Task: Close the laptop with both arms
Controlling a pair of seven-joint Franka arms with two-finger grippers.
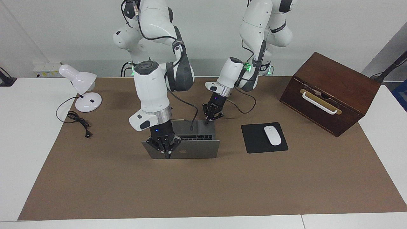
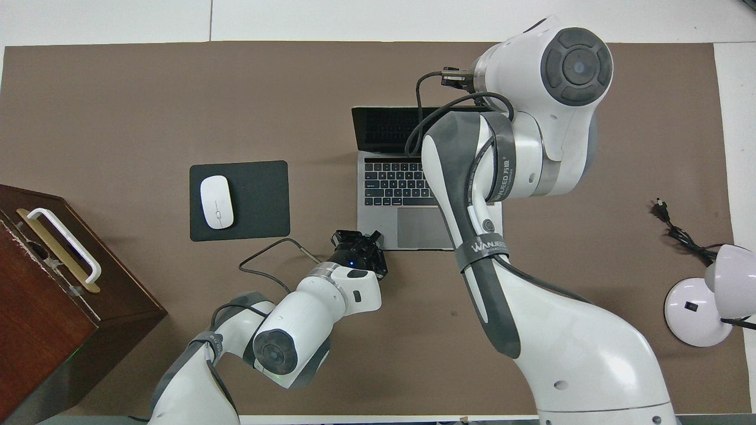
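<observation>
The table (image 1: 47, 152) carries a brown mat, with a wooden box (image 1: 330, 92) at the left arm's end. The laptop (image 1: 194, 149) sits open mid-table, well clear of every edge, its lid raised and keys facing the robots. The right gripper (image 1: 166, 153) is at the lid's top edge; the left gripper (image 1: 211, 118) is at the base's corner nearest the robots. Both grippers' fingers are together. A white mouse (image 1: 272, 135) lies on a black mouse pad (image 1: 254, 140).
</observation>
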